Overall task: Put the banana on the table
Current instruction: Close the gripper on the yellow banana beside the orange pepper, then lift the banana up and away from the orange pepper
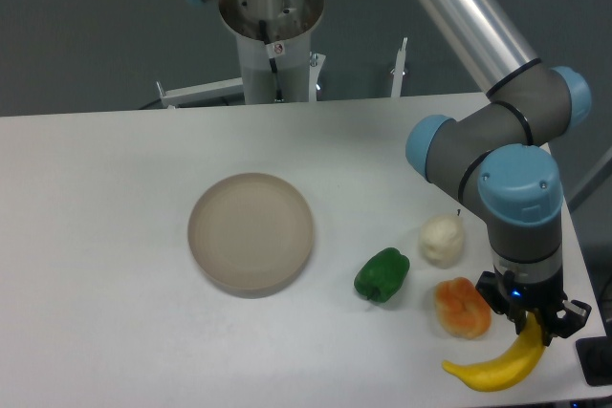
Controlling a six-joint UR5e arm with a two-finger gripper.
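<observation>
The bright yellow banana (497,365) lies curved near the front right corner of the white table (115,236), just right of the lumpy orange fruit. Its upper right end sits between the fingers of my gripper (534,324), which comes down at a tilt from above and is shut on it. Whether the banana's lower end touches the tabletop or hangs just over it I cannot tell.
An orange lumpy fruit (462,308), a white garlic-like piece (442,240) and a green pepper (382,274) cluster left of the gripper. A round beige plate (251,233) sits mid-table. The table's right edge runs close beside the gripper. The arm's base (273,35) stands at the back.
</observation>
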